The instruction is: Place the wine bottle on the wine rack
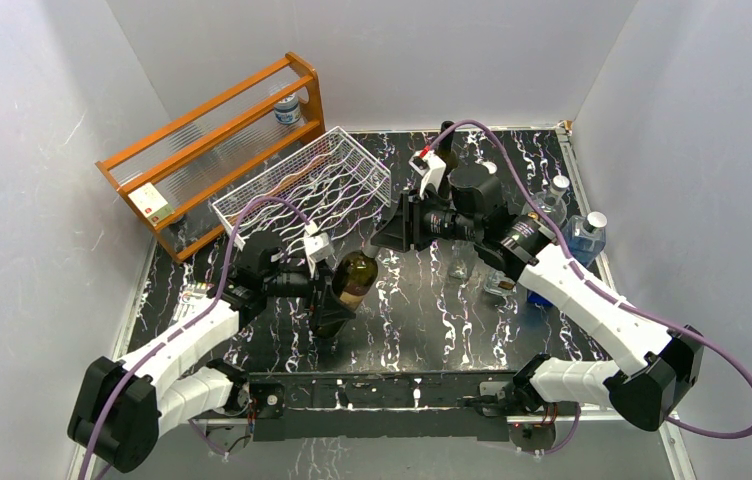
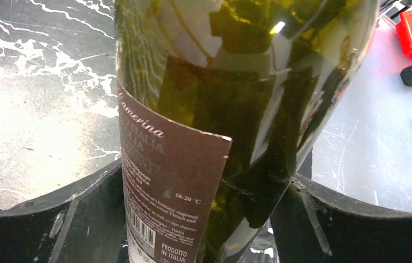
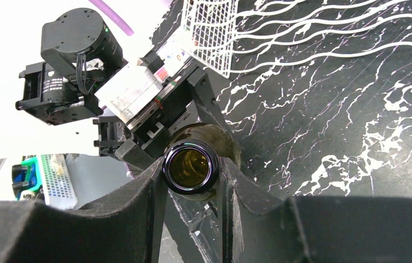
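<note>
We locate the wine rack (image 1: 312, 185) at the rear left of the table (image 1: 432, 330), with the wooden shelf frame (image 1: 214, 135) behind it. The wine bottle (image 1: 356, 282) is in front of the rack, between the left gripper (image 1: 330, 295) and the right gripper (image 1: 387, 238). Other bottles (image 1: 584, 238) stand along the right edge.

Wine bottle (image 2: 247, 82) ends beyond left wrist view

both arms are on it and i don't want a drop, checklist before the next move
1. left hand gripping wine bottle body: ok
2. right hand closed on its neck: ok
3. bottle lifted off the table: cannot tell
4. wine rack cradles free of bottles: ok
5. open mouth, nothing inside to spill: cannot tell
</note>
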Motion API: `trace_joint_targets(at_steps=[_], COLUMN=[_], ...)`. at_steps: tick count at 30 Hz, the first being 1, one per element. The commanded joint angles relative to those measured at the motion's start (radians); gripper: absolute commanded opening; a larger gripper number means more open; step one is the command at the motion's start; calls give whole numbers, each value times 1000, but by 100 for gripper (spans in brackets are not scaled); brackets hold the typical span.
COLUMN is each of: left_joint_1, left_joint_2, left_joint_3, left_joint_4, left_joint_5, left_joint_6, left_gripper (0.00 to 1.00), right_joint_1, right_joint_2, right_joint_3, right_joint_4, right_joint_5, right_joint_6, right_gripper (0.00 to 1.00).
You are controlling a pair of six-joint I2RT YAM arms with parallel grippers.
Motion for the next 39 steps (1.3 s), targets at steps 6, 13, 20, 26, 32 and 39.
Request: trace_joint_targets(at_steps=[6,13,20,26,32,39], left_joint_1=[-2,-1,-2,-2,-1,-2], left_joint_2=[-70,-155,-130,-111,-115,-116], left_joint_3=[54,90,196,244,229,227], left_joint_4=[-67,-53,-66,-38,42,75], left_joint_5=[-56,-316,-455,-513,-561,-568], left_joint_6=[141,291,489,597,685,785], left_gripper=[0,0,0,0,0,0], right_joint_1=[5,6,5,5,6,6], right_joint_2=[-60,-75,-64,-86,-110,-51], right_joint_3=[74,84,169,234,238,325], right_joint_4=[107,-2,-175,-247,-245,-321], right_joint_5=[-105,-93,74,219,267,261], right_joint_6=[41,-29,-126,-175,-188,-237], right_gripper=[30,72,87,88,89,90])
